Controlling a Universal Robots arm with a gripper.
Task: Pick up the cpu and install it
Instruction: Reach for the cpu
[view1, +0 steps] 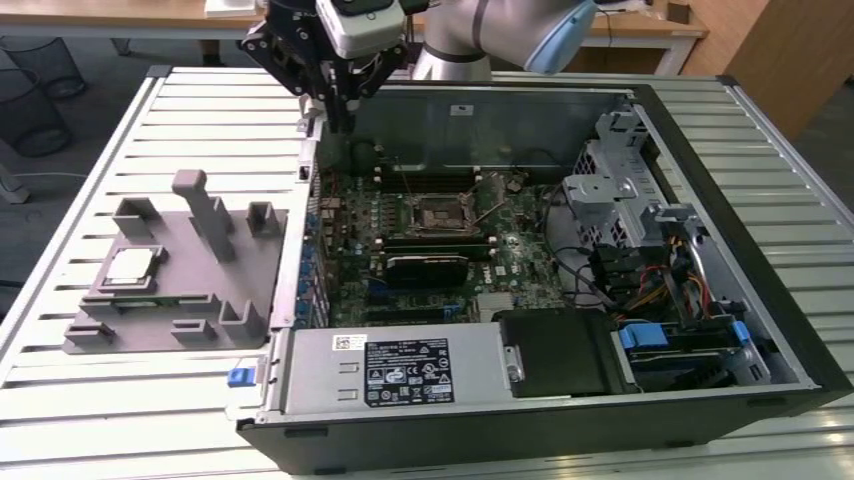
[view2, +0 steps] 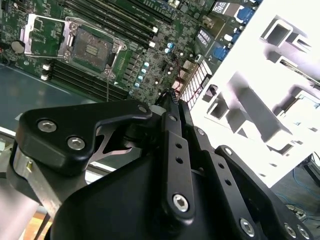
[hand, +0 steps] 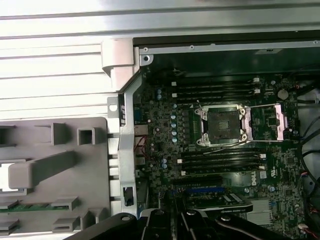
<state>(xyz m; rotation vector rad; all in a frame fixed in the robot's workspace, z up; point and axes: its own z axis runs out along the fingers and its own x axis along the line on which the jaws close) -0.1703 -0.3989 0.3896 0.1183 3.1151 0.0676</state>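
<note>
Pincer: drawn together and empty, poised above the open computer case at the wall nearest the fixture.
Cpu: lying flat in the grey fixture on the slatted surface, well apart from the pincer.
Socket: bare on the motherboard, metal cover swung aside.

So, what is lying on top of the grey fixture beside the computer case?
The cpu rests in a recess of the grey fixture, silvery top up. Its underside is hidden.
</note>
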